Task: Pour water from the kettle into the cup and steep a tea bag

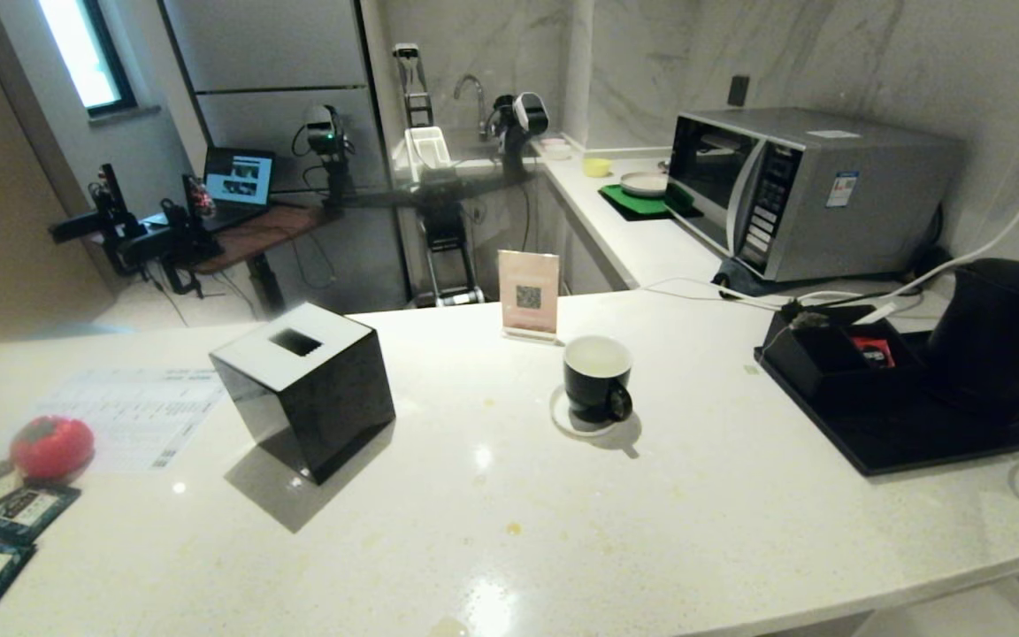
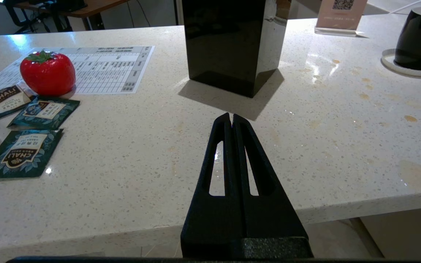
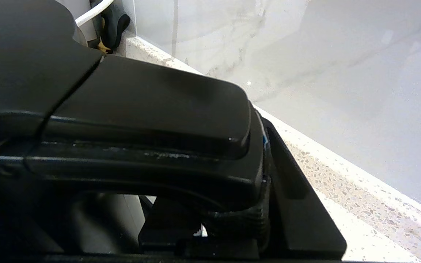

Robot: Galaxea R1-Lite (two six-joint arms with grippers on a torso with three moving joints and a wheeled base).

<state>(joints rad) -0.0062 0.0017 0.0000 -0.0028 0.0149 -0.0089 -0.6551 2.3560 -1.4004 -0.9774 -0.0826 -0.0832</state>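
Black kettle point(image 3: 152, 109) handle by the partly open right pincer point(image 3: 232, 204); left pincer point(image 2: 231, 118) pressed together.

Left gripper point(image 2: 231, 117): matte black plastic, two long tapered fingers point(image 2: 216, 160), each with elongated slot cut-out, widening toward blocky base behind tips. Right gripper finger point(image 3: 298, 204): matte black, angular.

Open counter around the mug

The pale speckled stone counter point(image 1: 651, 531) lies bare near the glossy black mug point(image 1: 596, 379); a black cube box point(image 1: 304, 398) stands left, a black tray point(image 1: 916, 442) right, a pink card stand point(image 1: 528, 295) behind.
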